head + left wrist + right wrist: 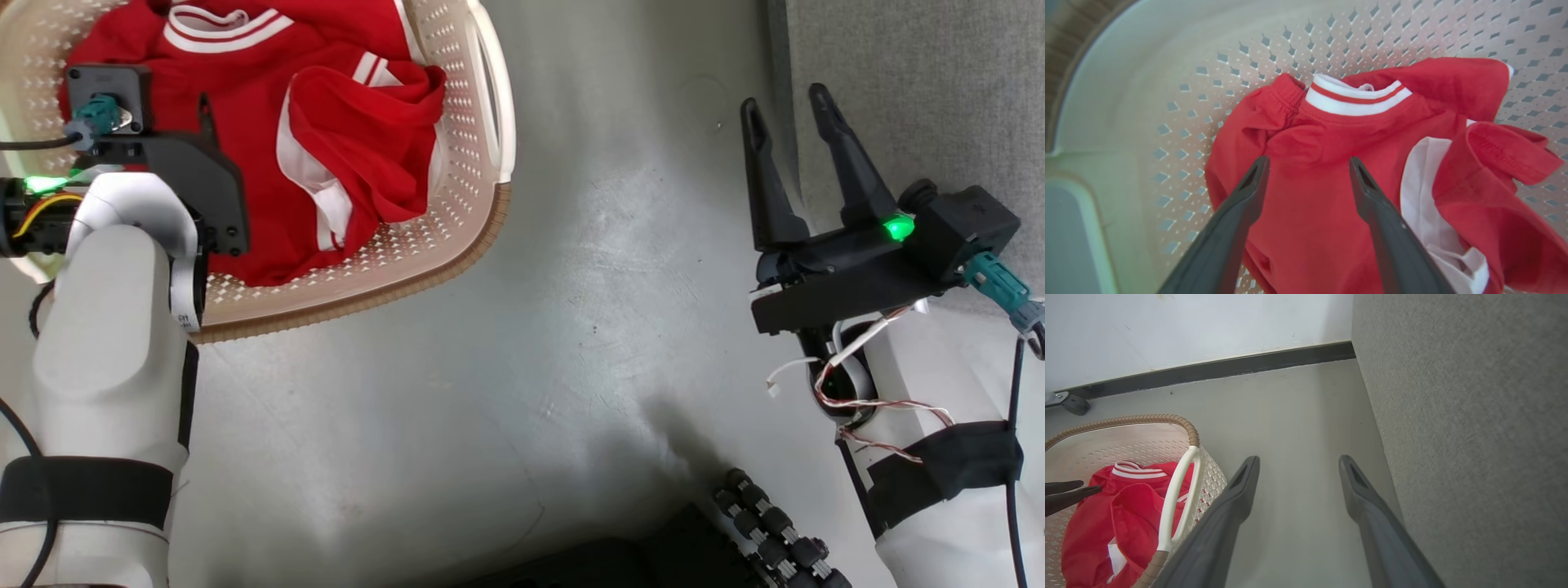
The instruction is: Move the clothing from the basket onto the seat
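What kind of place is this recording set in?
Probably a living room or a mock-up of one: a laundry basket of red clothing stands on a grey floor near a grey fabric sofa seat, below a white wall with dark skirting.

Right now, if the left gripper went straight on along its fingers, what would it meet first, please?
Most likely the clothing in the basket; its red fabric lies dead ahead, though how far off is unclear.

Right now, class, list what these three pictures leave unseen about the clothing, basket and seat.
- clothing: in every view its own folds hide any print and how many garments there are.
- basket: far end cut off by the head view's top edge; the left forearm covers its near rim.
- seat: mostly beyond the head view's top and right edges.
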